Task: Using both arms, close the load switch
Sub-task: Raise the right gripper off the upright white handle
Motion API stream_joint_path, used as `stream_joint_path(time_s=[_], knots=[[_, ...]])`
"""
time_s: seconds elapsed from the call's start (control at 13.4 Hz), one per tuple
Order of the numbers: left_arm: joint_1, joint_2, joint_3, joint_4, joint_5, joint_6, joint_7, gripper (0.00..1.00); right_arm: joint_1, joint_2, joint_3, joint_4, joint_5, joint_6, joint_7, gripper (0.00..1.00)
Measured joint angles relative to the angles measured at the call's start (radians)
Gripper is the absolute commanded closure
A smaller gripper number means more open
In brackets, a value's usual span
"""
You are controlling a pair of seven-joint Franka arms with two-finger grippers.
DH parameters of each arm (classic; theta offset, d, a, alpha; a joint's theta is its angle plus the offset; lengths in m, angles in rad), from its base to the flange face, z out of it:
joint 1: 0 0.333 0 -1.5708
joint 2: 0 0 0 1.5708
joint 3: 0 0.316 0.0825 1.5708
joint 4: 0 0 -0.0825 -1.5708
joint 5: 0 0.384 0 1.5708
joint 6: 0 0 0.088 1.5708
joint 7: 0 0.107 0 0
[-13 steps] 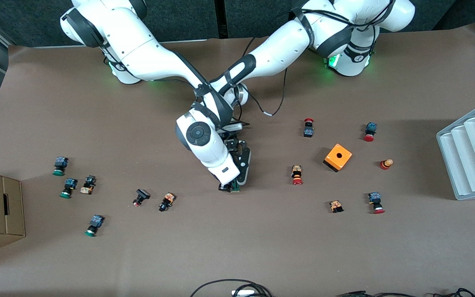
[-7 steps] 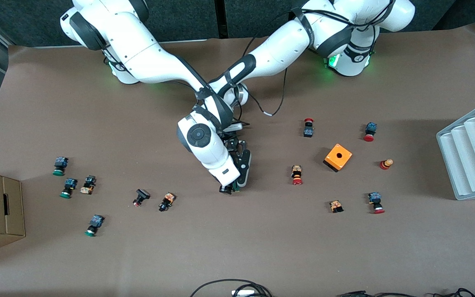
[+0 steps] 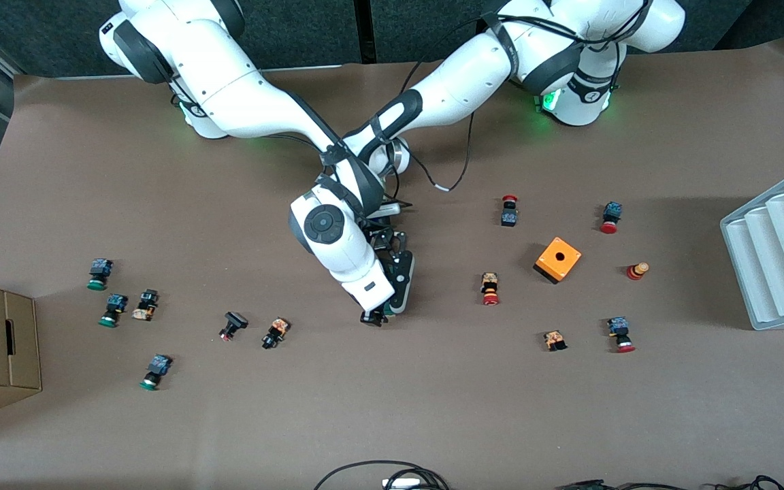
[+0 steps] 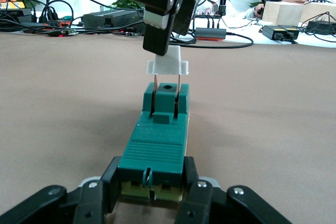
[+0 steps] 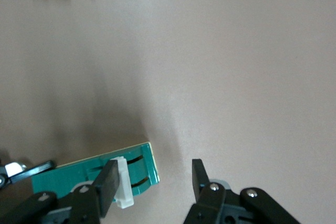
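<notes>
Pinching load switch (image 4: 157, 145) body with my left gripper (image 4: 152, 203) | right gripper (image 4: 163, 24) pressing one finger against its white tab (image 4: 167, 66), now shifted slightly down | switch on table, toward right arm's end from orange cube (image 3: 558, 259) | tab nearly seated.

Both arms (image 3: 337, 146) meet mid-table, left gripper clamped.

Two glossy white jointed arms, right arm (image 3: 249, 102) and left arm (image 3: 474, 68), each banded with black rubber at the joints; thin black cables run along the links, one looping loose. A dark grey round cap sits on the right arm's wrist. Green lights glow at both bases; black fingers (image 4: 94, 203) carry small silver screws.
</notes>
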Motion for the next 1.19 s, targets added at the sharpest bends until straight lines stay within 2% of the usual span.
stream_joint_path(time_s=[1.19], knots=[[0.0,0.0,0.0,0.0,0.0,0.0,0.0,0.6,-0.02,0.043,-0.004,0.05,0.0,0.029,0.0,0.36]])
